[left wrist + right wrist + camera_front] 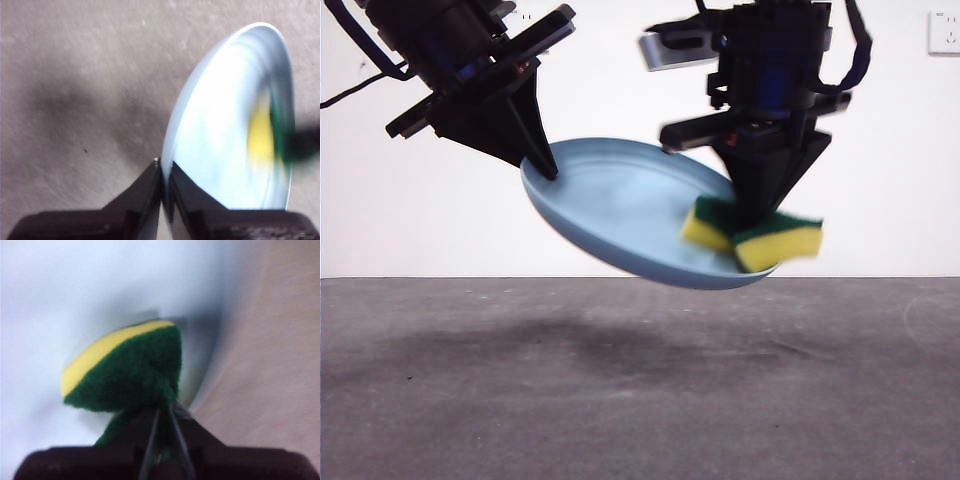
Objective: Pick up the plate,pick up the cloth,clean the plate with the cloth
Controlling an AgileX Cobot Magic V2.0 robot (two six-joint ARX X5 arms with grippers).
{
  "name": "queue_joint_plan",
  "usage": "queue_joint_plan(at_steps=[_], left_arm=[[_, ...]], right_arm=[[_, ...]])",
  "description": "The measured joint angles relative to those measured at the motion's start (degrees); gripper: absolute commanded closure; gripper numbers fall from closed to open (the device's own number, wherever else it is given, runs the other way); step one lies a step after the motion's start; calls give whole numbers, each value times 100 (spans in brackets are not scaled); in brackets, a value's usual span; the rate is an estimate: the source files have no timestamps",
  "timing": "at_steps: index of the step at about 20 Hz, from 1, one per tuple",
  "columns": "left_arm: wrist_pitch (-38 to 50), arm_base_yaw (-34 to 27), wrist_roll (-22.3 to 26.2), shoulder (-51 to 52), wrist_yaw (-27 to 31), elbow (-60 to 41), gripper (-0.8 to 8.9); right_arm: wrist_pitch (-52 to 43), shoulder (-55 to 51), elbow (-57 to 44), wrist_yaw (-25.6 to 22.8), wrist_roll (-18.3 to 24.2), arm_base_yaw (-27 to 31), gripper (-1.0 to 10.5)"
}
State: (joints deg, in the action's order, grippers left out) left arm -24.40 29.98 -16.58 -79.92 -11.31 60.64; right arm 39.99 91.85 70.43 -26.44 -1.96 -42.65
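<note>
The plate [620,215] hangs in the air well above the counter [640,390], tilted, with its higher edge pinched by the left gripper [542,165] and its lower edge sloping down and away from that grip. In the left wrist view the left gripper's fingers [182,192] are closed tight on the plate's rim, one on each face, so the plate stands out from them edge-on with its hollow face turned toward the other arm. The sponge [755,235] sits at the low end of the plate, the far end from the left grip, and appears pressed against the hollow face just inside the rim. The right gripper [760,215] comes down on it from above; its fingers [150,440] are clamped nearly together on the green scouring layer, squeezing the sponge so that its yellow foam bulges out toward the plate. The relation that matters for wiping is this: the plate's uncleaned face stretches from the sponge up the slope toward the left grip, so the stroke probably has to run uphill along that line. The sponge is blurred in the front and left wrist views, so firm contact cannot be confirmed.
</note>
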Motion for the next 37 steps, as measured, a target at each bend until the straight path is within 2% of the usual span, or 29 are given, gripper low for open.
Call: queue_joint_plan(at_steps=[2, 4, 7, 8, 9, 10, 11, 14, 18, 24, 27, 30, 32, 37], left_arm=[[0, 0, -28, 0, -160, 0, 822], [-7, -2, -68, 0, -254, 0, 822], [-129, 0, -103, 0, -269, 0, 822], [-201, 0, -50, 0, -199, 0, 822], [-262, 20, 66, 0, -31, 0, 822], [-332, 66, 229, 0, 251, 0, 822], [-413, 111, 420, 0, 625, 0, 822], [-595, 4, 962, -63, 1974, 4, 822], [-308, -518, 1152, -675, 1989, 11, 822], [28, -890, 1097, -1766, 1779, 55, 796], [50, -925, 1117, -2009, 1843, 52, 330], [155, -918, 1165, -2031, 1775, 55, 312], [146, -918, 1163, -1961, 1499, 55, 314], [122, -680, 1064, -835, 990, 55, 314]], right_arm=[[-538, -2, 0, -44, 2, 35, 962], [-1075, -2, -4, 232, 2, 57, 962], [-1720, -20, -4, 1191, 2, 61, 962], [-1821, -48, -4, 1810, 2, 61, 962], [-1840, -66, -4, 2378, 0, 59, 962], [-1757, -77, -4, 2693, -7, 48, 962], [-1585, -77, -4, 2756, -22, 28, 962], [-1001, -212, -22, 2677, -42, 26, 962], [-649, -772, -22, 2085, -42, 31, 962], [-404, -1429, -22, 1980, -42, 37, 962], [-404, -1635, -22, 1733, -42, 35, 962], [-400, -1631, -22, 1303, -42, 66, 962], [-407, -1626, -22, 973, -42, 120, 962], [-494, -1427, -22, 997, -190, 614, 962]])
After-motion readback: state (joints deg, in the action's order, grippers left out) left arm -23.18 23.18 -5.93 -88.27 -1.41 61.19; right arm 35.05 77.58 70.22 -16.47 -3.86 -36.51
